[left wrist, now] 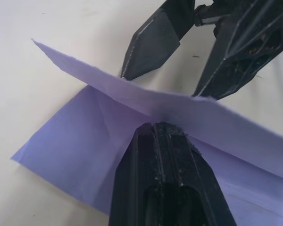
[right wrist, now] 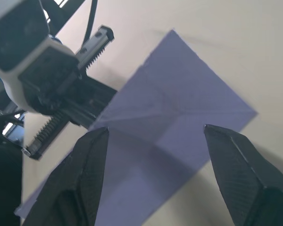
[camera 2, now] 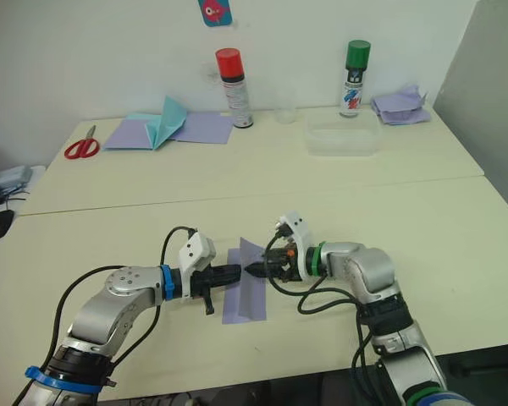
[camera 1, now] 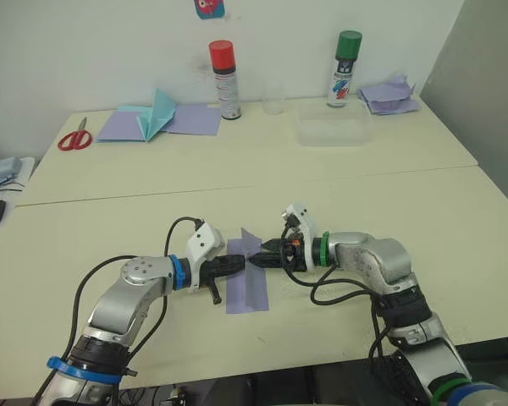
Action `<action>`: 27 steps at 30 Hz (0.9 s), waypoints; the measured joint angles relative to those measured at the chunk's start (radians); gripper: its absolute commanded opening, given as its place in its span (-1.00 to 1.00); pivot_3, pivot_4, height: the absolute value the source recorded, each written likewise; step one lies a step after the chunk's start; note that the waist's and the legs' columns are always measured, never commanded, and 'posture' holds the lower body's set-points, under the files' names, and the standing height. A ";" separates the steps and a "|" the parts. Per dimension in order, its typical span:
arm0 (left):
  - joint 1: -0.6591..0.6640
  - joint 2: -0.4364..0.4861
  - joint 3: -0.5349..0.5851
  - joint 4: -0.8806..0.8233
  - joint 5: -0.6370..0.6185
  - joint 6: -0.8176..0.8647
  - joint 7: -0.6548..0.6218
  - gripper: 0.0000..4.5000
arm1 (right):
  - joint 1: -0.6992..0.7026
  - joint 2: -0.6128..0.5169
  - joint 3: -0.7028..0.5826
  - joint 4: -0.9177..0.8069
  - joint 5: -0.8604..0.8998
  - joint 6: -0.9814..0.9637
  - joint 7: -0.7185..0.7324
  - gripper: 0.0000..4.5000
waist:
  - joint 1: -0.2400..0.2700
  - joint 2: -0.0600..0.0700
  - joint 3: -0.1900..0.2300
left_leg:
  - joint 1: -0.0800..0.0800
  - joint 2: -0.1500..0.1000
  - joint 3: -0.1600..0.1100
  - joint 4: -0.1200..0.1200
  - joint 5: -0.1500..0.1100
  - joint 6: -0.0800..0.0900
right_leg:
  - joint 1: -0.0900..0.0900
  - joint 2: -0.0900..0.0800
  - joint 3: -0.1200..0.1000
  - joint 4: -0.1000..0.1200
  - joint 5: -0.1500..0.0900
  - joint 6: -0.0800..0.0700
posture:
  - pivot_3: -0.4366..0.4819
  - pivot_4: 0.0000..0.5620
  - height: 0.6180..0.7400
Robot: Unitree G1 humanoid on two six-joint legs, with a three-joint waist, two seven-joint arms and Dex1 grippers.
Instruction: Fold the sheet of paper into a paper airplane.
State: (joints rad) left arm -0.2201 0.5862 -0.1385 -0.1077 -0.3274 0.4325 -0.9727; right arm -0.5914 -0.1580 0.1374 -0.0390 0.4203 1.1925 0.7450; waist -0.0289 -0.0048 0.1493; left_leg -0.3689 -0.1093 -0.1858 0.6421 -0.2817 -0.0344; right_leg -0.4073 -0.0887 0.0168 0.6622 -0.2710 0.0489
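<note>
The sheet of paper (camera 1: 247,288) is pale lavender and lies on the near table between my two grippers, with one flap (left wrist: 132,92) lifted off the surface. My left gripper (camera 1: 240,263) reaches in from the left. In the left wrist view its fingers (left wrist: 165,155) are pressed together, their tip at the foot of the raised flap. My right gripper (camera 1: 262,256) faces it from the right and is open. Its two fingertips (right wrist: 92,160) stand spread just above the paper (right wrist: 179,108) with nothing between them.
Along the far table stand red scissors (camera 1: 74,138), a teal pointed paper shape (camera 1: 157,114) on flat lavender sheets (camera 1: 195,120), a red-capped can (camera 1: 224,80), a clear cup (camera 1: 273,97), a clear container (camera 1: 334,127), a green-capped can (camera 1: 345,69) and a heap of lavender sheets (camera 1: 389,96).
</note>
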 measured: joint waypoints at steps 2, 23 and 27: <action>0.000 -0.001 -0.007 0.000 0.001 -0.003 0.000 -1.00 | -0.010 0.016 -0.034 -0.003 0.030 0.074 -0.033 0.51 | 0.000 0.000 0.000 | 0.000 0.000 0.000 0.000 0.000 0.000 | 0.000 0.000 0.000 0.000 0.000 0.000 | -0.05 -0.47 1.00; -0.028 -0.032 -0.025 0.024 0.020 -0.011 -0.002 -1.00 | -0.032 0.065 -0.133 -0.023 0.152 0.320 -0.180 0.14 | -0.002 0.000 0.000 | 0.000 0.000 0.001 0.000 0.000 0.000 | -0.001 -0.001 0.000 0.001 0.000 -0.001 | -0.05 -0.47 1.00; -0.030 -0.040 -0.025 0.025 0.020 -0.011 -0.001 -1.00 | -0.027 0.043 -0.113 -0.026 0.156 0.314 -0.176 -0.49 | -0.002 0.000 0.000 | 0.000 0.000 0.001 0.000 0.000 0.000 | -0.001 -0.001 0.000 0.001 0.000 -0.001 | -0.05 -0.47 1.00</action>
State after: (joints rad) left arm -0.2502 0.5460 -0.1632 -0.0826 -0.3074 0.4216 -0.9736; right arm -0.6181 -0.1148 0.0240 -0.0647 0.5758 1.5065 0.5687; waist -0.0312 -0.0048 0.1492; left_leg -0.3690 -0.1093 -0.1843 0.6422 -0.2818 -0.0341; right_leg -0.4087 -0.0893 0.0167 0.6634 -0.2706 0.0484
